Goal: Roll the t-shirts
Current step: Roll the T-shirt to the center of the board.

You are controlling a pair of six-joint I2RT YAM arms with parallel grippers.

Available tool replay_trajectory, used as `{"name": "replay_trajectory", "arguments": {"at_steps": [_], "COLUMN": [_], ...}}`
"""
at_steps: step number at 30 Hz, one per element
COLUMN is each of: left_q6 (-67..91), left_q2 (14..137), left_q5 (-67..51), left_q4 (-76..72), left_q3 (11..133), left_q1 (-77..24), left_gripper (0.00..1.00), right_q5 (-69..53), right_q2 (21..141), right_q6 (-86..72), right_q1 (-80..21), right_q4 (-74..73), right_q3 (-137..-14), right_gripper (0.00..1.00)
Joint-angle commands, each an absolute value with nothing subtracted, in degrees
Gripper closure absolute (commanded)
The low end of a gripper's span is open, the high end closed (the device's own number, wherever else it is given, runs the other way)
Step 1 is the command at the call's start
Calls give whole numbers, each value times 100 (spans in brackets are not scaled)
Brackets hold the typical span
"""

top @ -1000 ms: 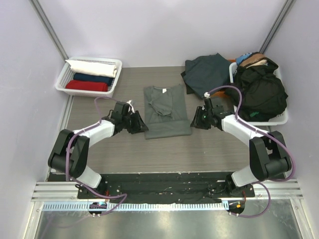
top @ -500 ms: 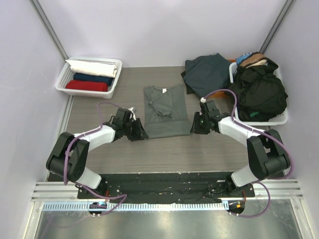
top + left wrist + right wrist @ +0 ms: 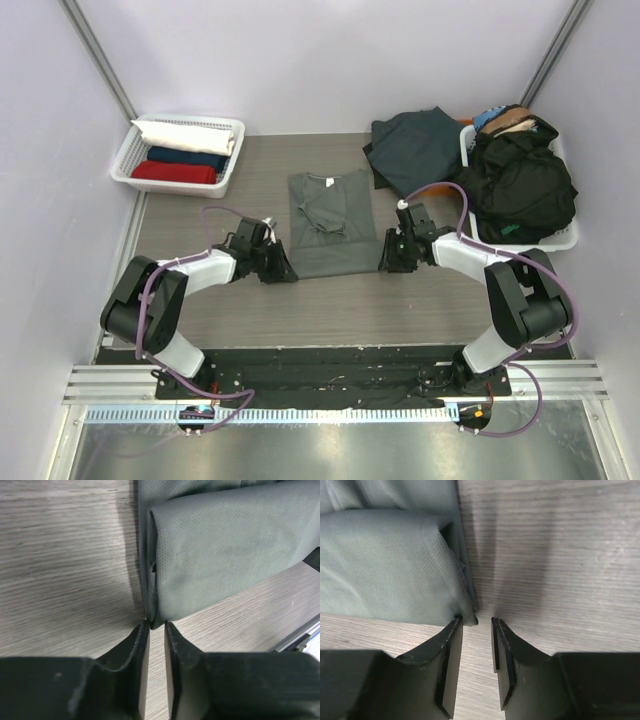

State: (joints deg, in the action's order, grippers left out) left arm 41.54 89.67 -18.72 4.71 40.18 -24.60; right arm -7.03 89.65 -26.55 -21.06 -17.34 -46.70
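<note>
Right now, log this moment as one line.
grey-green t-shirt: near hem folded over | left gripper: at near-left corner, narrowly open | right gripper: at near-right corner, open

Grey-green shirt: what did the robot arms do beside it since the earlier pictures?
The left end effector slid along the side of the grey-green shirt to its near left corner. The right end effector slid to its near right corner. Neither grips it yet. The shirt stayed put.

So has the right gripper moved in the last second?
Yes. The right gripper has slid down the view, away from the white basket, to the grey-green t-shirt's near right corner.
</note>
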Motion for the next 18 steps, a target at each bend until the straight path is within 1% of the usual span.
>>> {"name": "replay_trajectory", "arguments": {"at_steps": [1,3,4,6,7,8,10,18], "left_q6": [4104,4113,4113,4104,4096,4096,4096,4052], "left_q2": [9123,9149,9149,9176,9184,9193,9176,8825], "left_q5": [-1890,-1890,-1890,-1890,-1890,-1890,-1890,-1872], "left_q4": [299,290,290,281,299,299,308,545], "left_q3": [4192,4227,4236,4254,4254,4254,4236,4052], "left_q1": [-2479,-2479,-2479,-2479,-2479,-2487,-2479,-2479], "left_gripper": [79,80,82,88,91,95,100,100], "right_q5": [-887,-940,-1027,-1098,-1142,-1160,-1151,-1318], "right_q2": [9088,9123,9140,9149,9158,9141,9036,8456], "right_q6": [-2611,-2628,-2602,-2584,-2567,-2584,-2593,-2698], "right_q1": [-2153,-2153,-2162,-2180,-2180,-2188,-2188,-2197], "right_q4": [-1477,-1442,-1415,-1415,-1415,-1415,-1450,-1617], "right_q3": [-4843,-4834,-4834,-4834,-4825,-4816,-4764,-4386], "right_gripper": [65,68,74,83,92,96,99,99]}}
